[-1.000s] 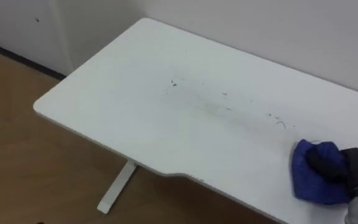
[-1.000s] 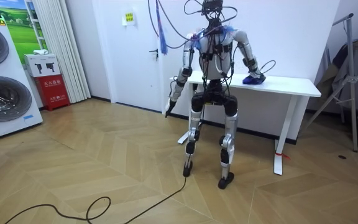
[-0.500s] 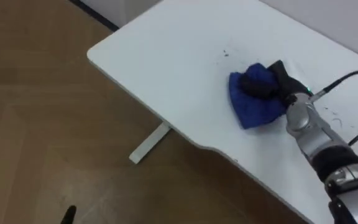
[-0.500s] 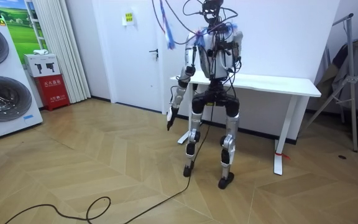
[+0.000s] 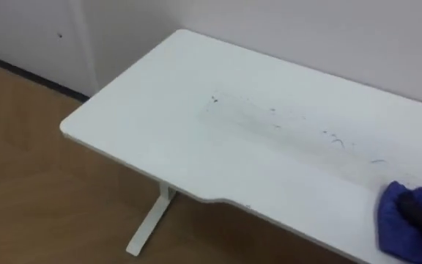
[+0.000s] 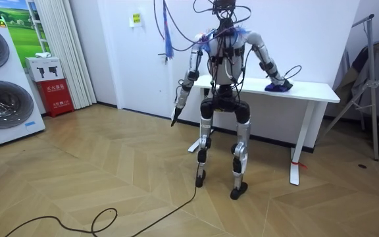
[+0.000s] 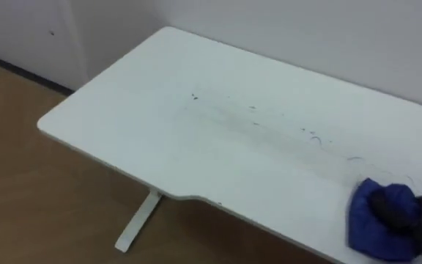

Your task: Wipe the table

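Just right of table middle, cropped right hand on blue cloth, grip unclear; left hand hangs slack.

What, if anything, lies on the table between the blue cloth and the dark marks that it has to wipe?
Nothing visible does. The blue cloth, under the right hand, lies just right of the table's middle, and bare white top runs from it to the dark marks to its left.

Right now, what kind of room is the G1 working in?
Probably a test room set up like a home utility space: stacked washing machines at the room view's left, a white table against the wall with a blue cloth on it, and a herringbone wood floor.
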### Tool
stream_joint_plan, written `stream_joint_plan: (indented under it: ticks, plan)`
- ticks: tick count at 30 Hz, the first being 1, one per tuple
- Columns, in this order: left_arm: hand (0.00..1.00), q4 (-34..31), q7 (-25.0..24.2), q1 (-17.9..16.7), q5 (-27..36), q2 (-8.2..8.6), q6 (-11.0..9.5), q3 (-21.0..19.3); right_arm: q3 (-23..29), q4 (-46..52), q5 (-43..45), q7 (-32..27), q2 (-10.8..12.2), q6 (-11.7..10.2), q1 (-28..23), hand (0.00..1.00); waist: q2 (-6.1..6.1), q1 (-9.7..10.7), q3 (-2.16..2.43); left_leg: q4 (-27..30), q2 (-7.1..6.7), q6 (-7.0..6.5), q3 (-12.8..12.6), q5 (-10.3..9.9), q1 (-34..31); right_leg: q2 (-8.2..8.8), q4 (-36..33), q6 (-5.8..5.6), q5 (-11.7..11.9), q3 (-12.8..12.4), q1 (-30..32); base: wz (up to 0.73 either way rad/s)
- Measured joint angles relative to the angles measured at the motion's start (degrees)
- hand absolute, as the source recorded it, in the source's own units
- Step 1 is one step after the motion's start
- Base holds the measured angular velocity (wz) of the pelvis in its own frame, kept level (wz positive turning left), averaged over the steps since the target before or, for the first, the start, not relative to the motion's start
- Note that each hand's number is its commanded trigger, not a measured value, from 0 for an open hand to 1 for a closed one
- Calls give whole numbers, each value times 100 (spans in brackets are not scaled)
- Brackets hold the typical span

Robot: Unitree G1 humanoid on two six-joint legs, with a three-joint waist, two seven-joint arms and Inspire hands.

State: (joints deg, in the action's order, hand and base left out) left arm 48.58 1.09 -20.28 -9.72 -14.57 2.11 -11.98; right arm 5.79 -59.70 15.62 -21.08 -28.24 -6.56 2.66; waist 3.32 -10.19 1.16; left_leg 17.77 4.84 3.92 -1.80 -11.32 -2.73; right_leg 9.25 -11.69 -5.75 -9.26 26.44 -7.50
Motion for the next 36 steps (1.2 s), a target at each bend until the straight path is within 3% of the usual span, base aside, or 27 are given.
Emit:
stream_joint_plan:
  ticks: [2,3,4,5,7,8,11,15,17,18,19,22,26,30,32,36]
  plan:
    - [0,120,-17,142,136,6,13,372,-291,-89,-85,0,4,343,762,100,-140,-178,-24,125,125,21,28,13,-383,-197,-10,182,200,-301,504,-78]
    - [0,182,-27,211,129,16,23,426,-379,-127,-84,-3,5,415,991,100,-174,-233,-38,141,155,30,48,29,-498,-244,-3,233,279,-311,658,-92]
    - [0,287,-38,346,130,24,44,515,-540,-257,-110,-5,24,522,1527,100,-220,-337,-77,140,163,56,153,98,-738,-309,-5,339,396,-329,984,-70]
    - [0,466,-53,532,137,16,48,627,-796,-325,-251,-4,31,616,2061,100,-270,-395,-149,124,163,52,262,159,-953,-371,-6,425,488,-372,1258,-61]
    - [0,721,-65,799,165,16,60,841,-1230,-591,-290,23,37,674,2868,100,-333,-532,-204,54,167,92,362,306,-1192,-440,-14,504,551,-455,1601,-32]
    - [0,741,-70,900,270,18,60,961,-1396,-695,-291,71,39,653,3296,100,-373,-611,-258,-61,168,123,385,429,-1281,-469,-6,492,541,-510,1773,-15]
    - [0,686,-65,868,467,-22,74,995,-1456,-703,-334,127,30,569,3799,100,-384,-711,-287,-416,158,167,404,733,-1382,-473,-17,541,567,-539,2070,8]
    - [0,658,-75,587,569,-16,238,976,-1344,-761,-293,134,-93,507,3635,100,-341,-636,-275,-499,61,144,610,771,-1295,-389,-80,573,491,-367,1947,29]
    - [0,621,-75,448,547,-12,292,802,-977,-800,-293,150,-343,452,2977,100,-239,-507,-266,-501,-40,85,672,735,-1141,-274,-95,470,345,-123,1675,65]
    - [0,576,-68,397,537,-14,292,709,-850,-797,-316,146,-356,420,2765,100,-202,-436,-254,-502,-69,62,672,717,-1075,-249,-81,428,299,-74,1561,60]
    - [0,473,-45,246,504,-17,295,537,-642,-795,-447,136,-346,364,2309,100,-106,-341,-194,-497,-121,17,674,634,-896,-194,-90,352,193,-47,1327,50]
    - [0,418,-40,-65,520,-30,283,466,-193,-915,-641,254,-328,337,1329,100,30,-117,-96,-408,-254,-76,677,340,-324,-71,-47,160,13,46,624,20]
    - [0,334,-79,-240,503,-7,248,364,304,-914,-772,385,-370,313,477,100,24,107,-57,9,-250,-117,652,-141,67,-110,30,43,-60,-1,13,-8]
    - [0,42,-69,-222,580,-36,241,373,297,-719,-894,370,-520,407,538,100,-126,212,-50,242,-188,-122,573,-236,-188,-159,-1,73,-18,-99,226,-16]
    - [0,8,-49,-45,576,-74,256,555,63,-678,-939,201,-562,559,950,100,-295,160,-54,322,-98,-113,448,-215,-484,-226,-1,143,109,-247,574,-40]
    - [0,318,-50,453,575,-103,256,775,-440,-777,-959,-1,-559,828,2019,100,-470,-98,-97,261,62,-80,153,-45,-914,-338,7,314,384,-472,1196,-58]
